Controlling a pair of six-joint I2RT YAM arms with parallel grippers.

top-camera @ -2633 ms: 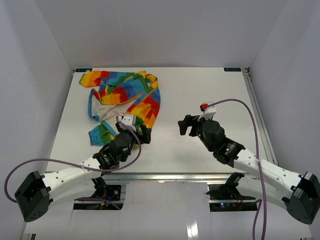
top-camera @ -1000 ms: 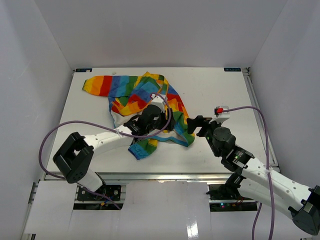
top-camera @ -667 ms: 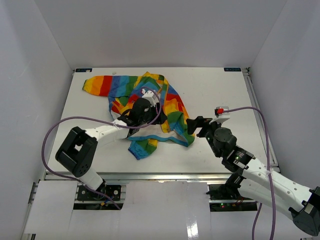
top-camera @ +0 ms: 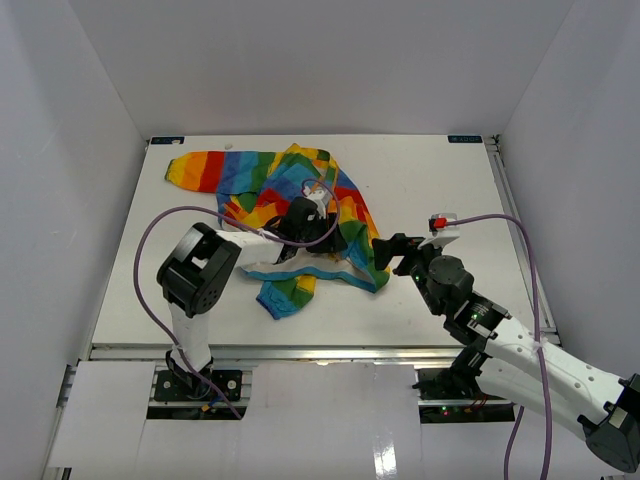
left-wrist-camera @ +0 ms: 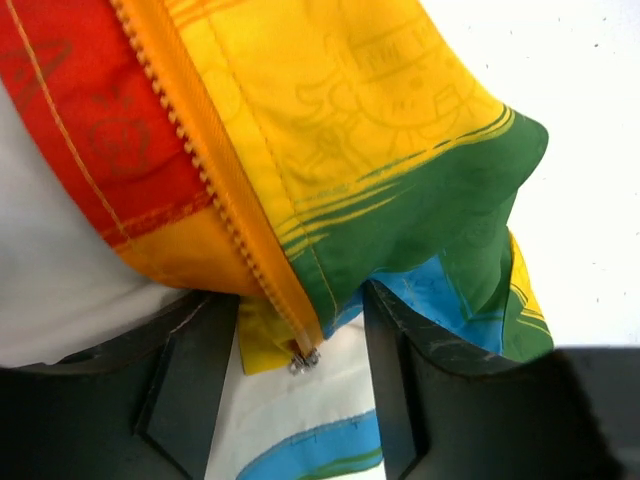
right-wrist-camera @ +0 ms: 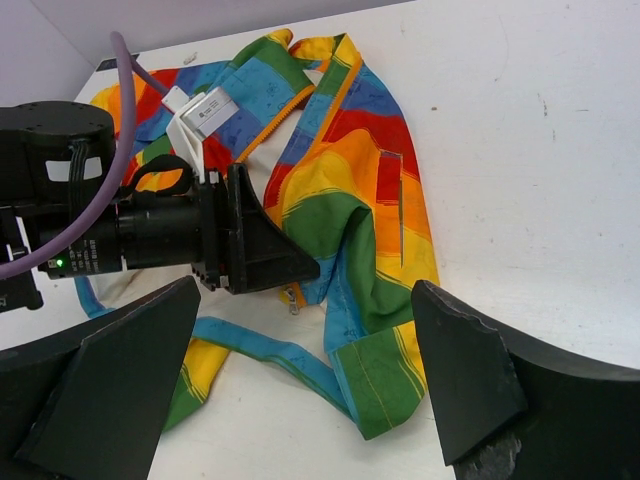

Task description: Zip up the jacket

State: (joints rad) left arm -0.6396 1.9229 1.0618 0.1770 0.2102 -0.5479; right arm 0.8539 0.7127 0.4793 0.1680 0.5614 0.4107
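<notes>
Since the earlier frame the left arm's elbow is folding in nearer, its gripper [left-wrist-camera: 296, 310] edging right over the jacket [top-camera: 300, 190], which is lying crumpled left of centre on the table [top-camera: 440, 190]. Its fingers are standing apart, straddling the orange zipper's slider [left-wrist-camera: 304, 357]. The right gripper [top-camera: 383, 252] is hovering just right of the jacket, spread wide.

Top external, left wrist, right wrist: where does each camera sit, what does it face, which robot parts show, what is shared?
Top external: high and behind, looking down on table, jacket, left arm, right arm.
Left wrist: on left arm, close on the zipper end inside the left claw.
Right wrist: on right arm, facing the jacket; right claw frames the bottom.
Both wrist views share the zipper end.
</notes>
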